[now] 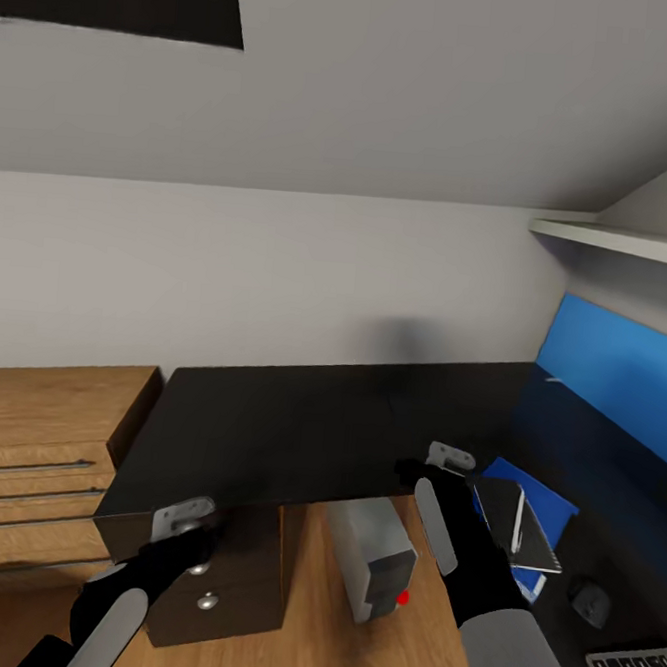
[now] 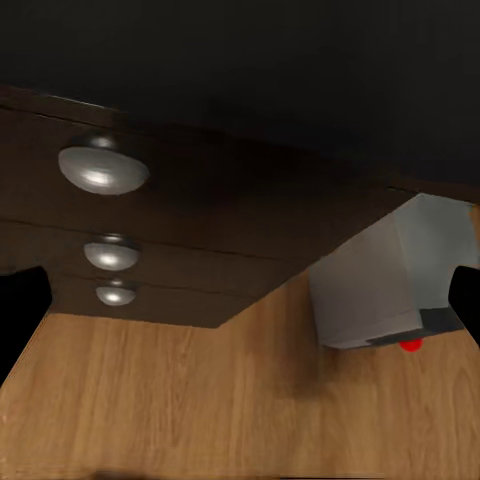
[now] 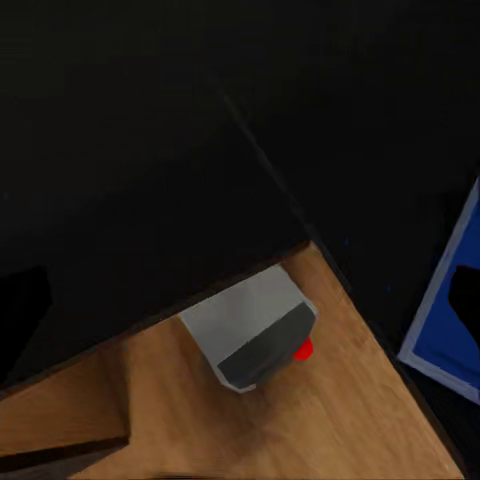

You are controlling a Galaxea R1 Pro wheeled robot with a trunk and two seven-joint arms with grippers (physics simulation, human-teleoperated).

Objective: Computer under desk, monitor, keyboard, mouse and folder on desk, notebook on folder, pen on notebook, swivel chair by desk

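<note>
Black desk | both arms reach over its front edge | left end effector spread | right end effector spread

Two black forearms carry the robot's left gripper and right gripper, each ending in a pale grey metal bracket with small holes. A light grey oval panel runs along each black arm, and a grey cylindrical sleeve covers the right arm's near section.

Computer on the floor, half under the desk.
</note>
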